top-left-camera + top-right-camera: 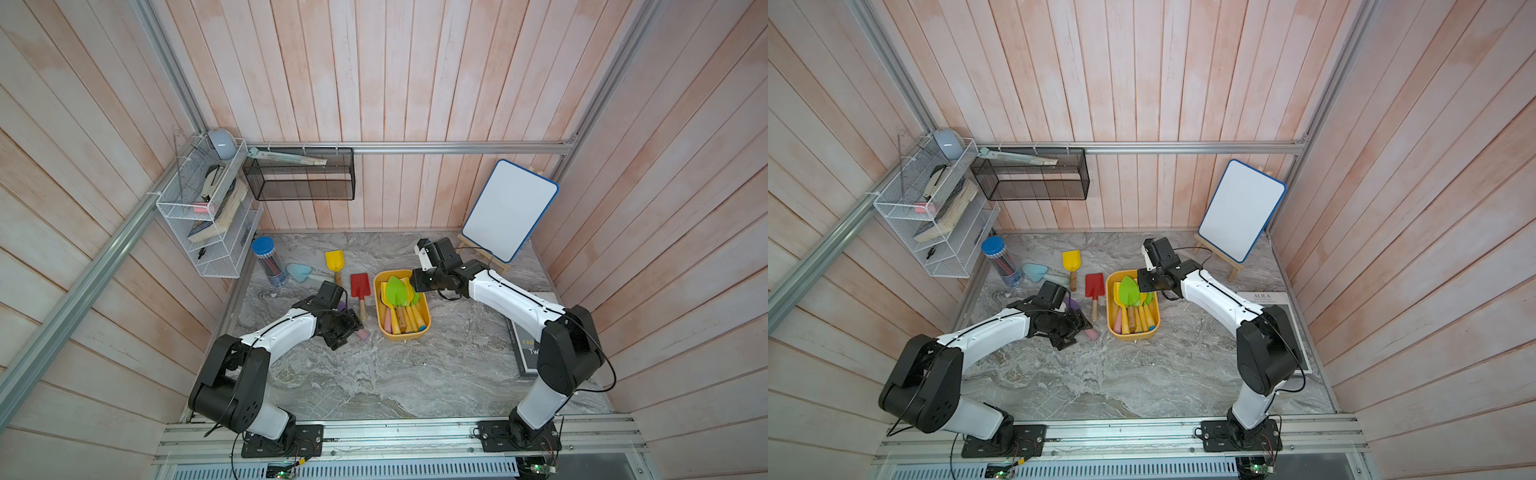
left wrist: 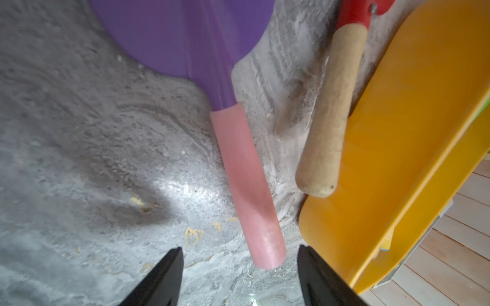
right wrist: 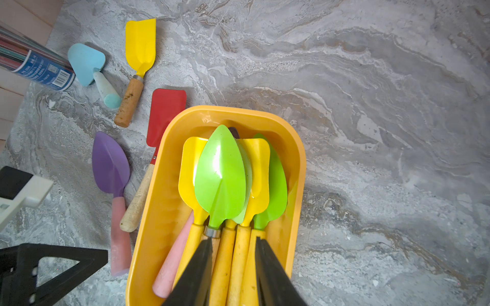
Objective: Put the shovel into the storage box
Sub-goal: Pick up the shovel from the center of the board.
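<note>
The yellow-orange storage box (image 1: 380,309) (image 1: 1111,309) (image 3: 159,198) stands mid-table with several green and yellow shovels (image 1: 395,291) (image 3: 220,174) inside. A purple shovel with a pink handle (image 1: 362,335) (image 2: 246,185) (image 3: 111,164) lies on the table left of the box. My left gripper (image 1: 350,333) (image 2: 240,254) hovers open over the handle's end without touching it. A red shovel (image 1: 360,284) (image 2: 334,119) lies against the box's left wall. Farther back lie a yellow shovel (image 1: 334,261) and a blue one (image 1: 299,272). My right gripper (image 1: 415,282) (image 3: 233,246) hangs above the box, jaws partly apart, holding nothing.
A clear tube of pencils (image 1: 268,262) stands at the back left, below a white wire rack (image 1: 208,208) and a black mesh basket (image 1: 299,178) on the wall. A whiteboard on an easel (image 1: 509,210) and a book (image 1: 525,349) occupy the right side.
</note>
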Tool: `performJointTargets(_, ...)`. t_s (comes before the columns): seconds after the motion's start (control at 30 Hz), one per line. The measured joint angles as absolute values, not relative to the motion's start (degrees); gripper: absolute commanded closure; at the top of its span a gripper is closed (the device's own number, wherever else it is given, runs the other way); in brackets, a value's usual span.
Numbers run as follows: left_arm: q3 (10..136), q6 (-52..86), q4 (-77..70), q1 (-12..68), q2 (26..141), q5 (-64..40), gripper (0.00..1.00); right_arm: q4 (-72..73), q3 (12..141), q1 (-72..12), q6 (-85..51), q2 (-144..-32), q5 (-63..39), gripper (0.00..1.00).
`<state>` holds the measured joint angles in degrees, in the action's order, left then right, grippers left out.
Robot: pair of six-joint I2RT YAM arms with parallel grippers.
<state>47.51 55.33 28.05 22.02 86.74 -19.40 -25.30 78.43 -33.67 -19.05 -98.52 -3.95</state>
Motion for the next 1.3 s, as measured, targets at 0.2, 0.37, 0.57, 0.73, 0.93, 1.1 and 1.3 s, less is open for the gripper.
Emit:
performJointTargets(0.2,47.5,55.8,26.0,22.0,87.8,-19.5,0.27,-24.9,78.4,-33.6,-18.7,-98.5,-4.2,0.67)
performJointTargets(0.37,47.5,55.8,25.4,22.0,90.6,-19.6,0.29,-24.2,77.4,-33.6,-18.3,-98.5,-4.4,0.68)
performJointTargets(0.57,47.6,56.1,24.6,22.0,91.5,-19.9,0.39,-23.7,75.8,-33.3,-18.3,-98.5,-4.6,0.67)
performJointTargets(0.73,47.6,56.2,24.6,22.0,92.1,-19.6,0.54,-23.4,75.6,-32.9,-18.3,-98.5,-5.0,0.67)
performJointTargets(0.93,47.5,56.9,24.6,22.0,92.2,-19.1,0.71,-22.7,74.8,-32.8,-18.3,-98.5,-5.3,0.68)
performJointTargets(1.1,47.0,57.1,24.6,22.0,92.0,-18.7,0.8,-22.6,74.7,-32.8,-18.3,-98.5,-5.6,0.67)
performJointTargets(1.3,46.6,57.3,26.6,22.0,89.1,-17.0,0.85,-22.2,74.7,-32.8,-18.4,-98.5,-6.9,0.68)
